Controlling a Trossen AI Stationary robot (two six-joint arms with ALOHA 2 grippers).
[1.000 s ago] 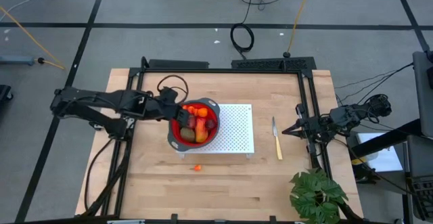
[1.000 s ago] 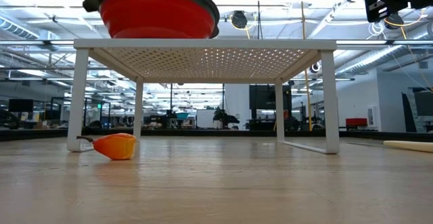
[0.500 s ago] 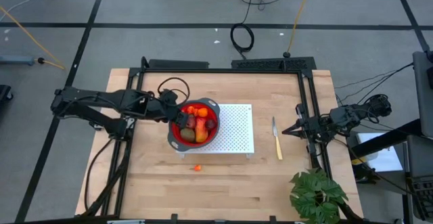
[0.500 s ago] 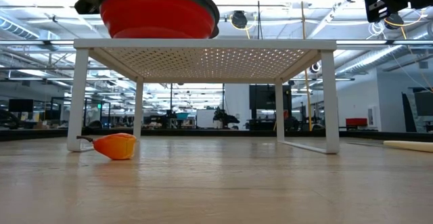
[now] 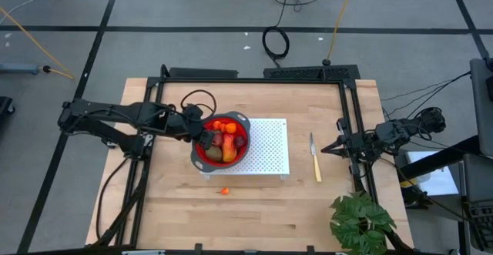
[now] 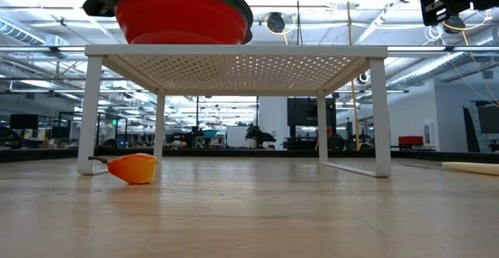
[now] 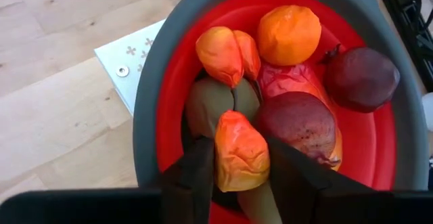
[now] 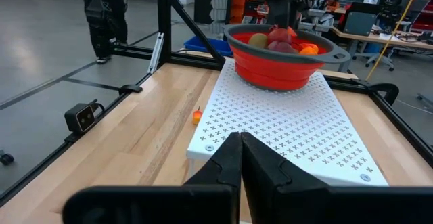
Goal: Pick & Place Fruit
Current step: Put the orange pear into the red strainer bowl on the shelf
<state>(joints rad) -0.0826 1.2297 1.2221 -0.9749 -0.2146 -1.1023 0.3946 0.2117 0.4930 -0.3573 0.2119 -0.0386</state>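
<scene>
The fruit (image 7: 291,82) lies heaped in a red bowl with a grey rim (image 5: 221,141), which stands on the end of a white perforated rack (image 5: 266,147) nearest the left arm. In the bowl are a round orange piece (image 7: 289,34), two dark red balls (image 7: 362,77), a small orange-red piece (image 7: 223,53) resting on an olive-brown oval (image 7: 210,105), and a red-orange-yellow skin showing between them. One more small orange-red piece (image 7: 240,149) sits between the two fingers of the left gripper (image 7: 238,163) inside the bowl, over the side away from the rack's open stretch; the jaws stand on either side of it, close against it, but whether they press it or have let go cannot be told. A further small orange fruit (image 5: 224,191) lies on the wooden tabletop (image 5: 177,209) just off the rack's front edge, near the corner leg by the bowl; in the low view it rests beside that leg (image 6: 132,168).

The right gripper (image 8: 241,158) waits well away from the bowl, past the far end of the rack, its jaws closed on nothing. A yellow-handled knife (image 5: 314,159) lies on the tabletop between the rack and that gripper, and a green leafy plant (image 5: 360,223) stands at the tabletop's corner on the same side
</scene>
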